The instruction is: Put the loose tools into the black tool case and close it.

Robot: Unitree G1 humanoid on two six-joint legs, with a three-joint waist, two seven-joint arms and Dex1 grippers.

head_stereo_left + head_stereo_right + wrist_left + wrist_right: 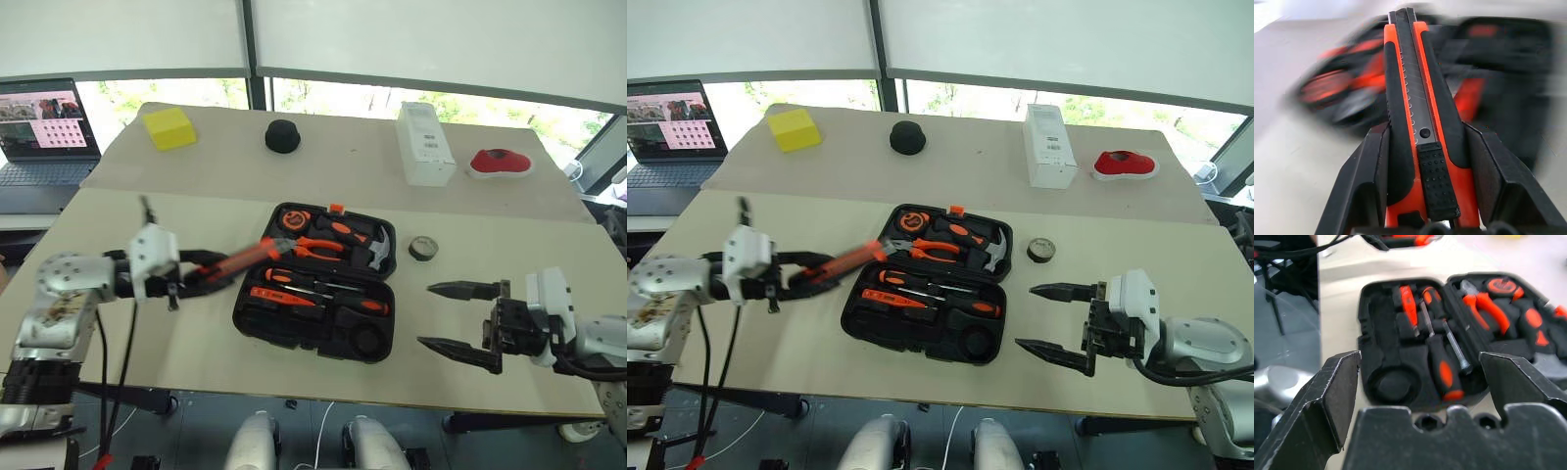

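While the right end effector (453,318) is held with its fingers spread wide and empty at the near right of the table (147,343), the black-orange utility knife (240,258) is clamped between the fingers of the left end effector (201,269) (tip over the case's left edge). At the table's middle the black tool case (318,338) lies open, screwdrivers in its near half. Just right of its far half a small dark tape roll (423,248) is seen.
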